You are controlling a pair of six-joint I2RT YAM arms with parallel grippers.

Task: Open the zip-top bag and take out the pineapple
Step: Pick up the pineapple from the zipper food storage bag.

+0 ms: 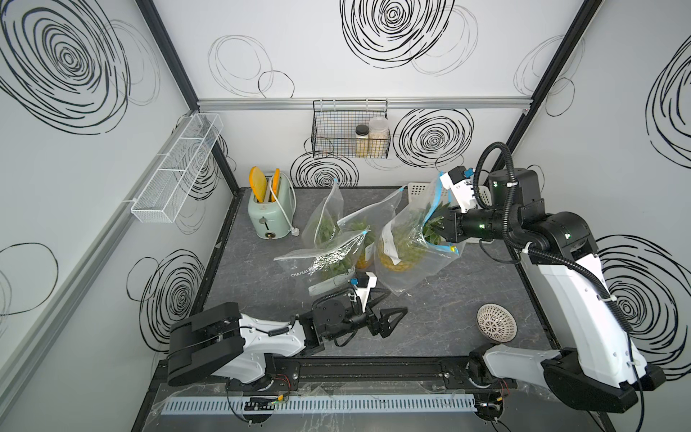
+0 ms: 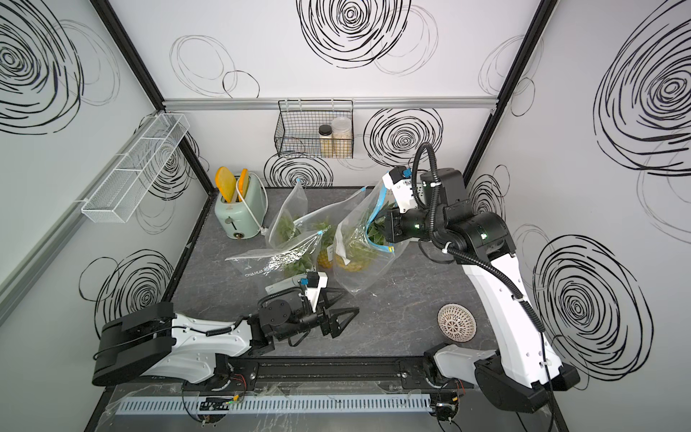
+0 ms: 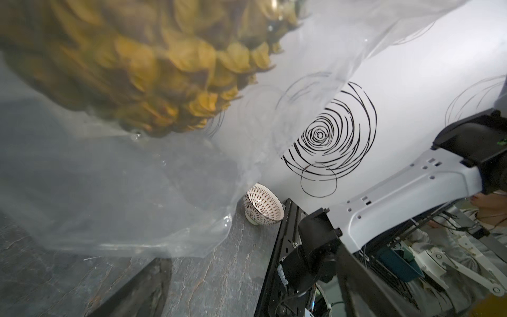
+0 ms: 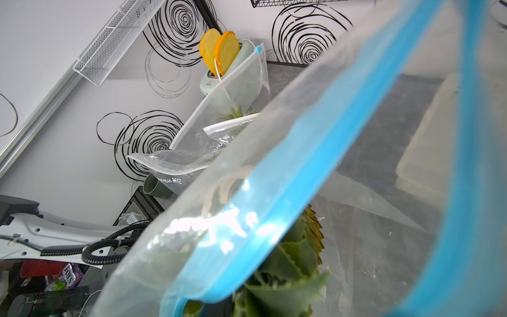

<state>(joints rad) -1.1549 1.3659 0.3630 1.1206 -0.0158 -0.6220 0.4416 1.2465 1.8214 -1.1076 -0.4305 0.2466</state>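
Note:
The zip-top bag (image 1: 411, 269) hangs in the air right of the table's middle with its blue zip mouth (image 4: 288, 192) open, seen in both top views (image 2: 359, 273). Inside is the pineapple (image 1: 398, 263), yellow body low in the bag (image 3: 153, 68), green crown (image 4: 288, 263) at the mouth. My right gripper (image 1: 438, 229) reaches into the mouth and is shut on the crown leaves; its fingers are hidden by plastic. My left gripper (image 1: 396, 303) hovers above the table, open and holding nothing, its fingertips next to the bag's near bottom corner (image 3: 192, 241).
Three more clear bags with pineapples (image 1: 325, 224) (image 1: 332, 262) lie left of the held bag. A mint toaster (image 1: 271, 209) stands at the back left and a patterned bowl (image 1: 497, 323) at the front right. A white basket (image 1: 418, 190) sits behind the bag.

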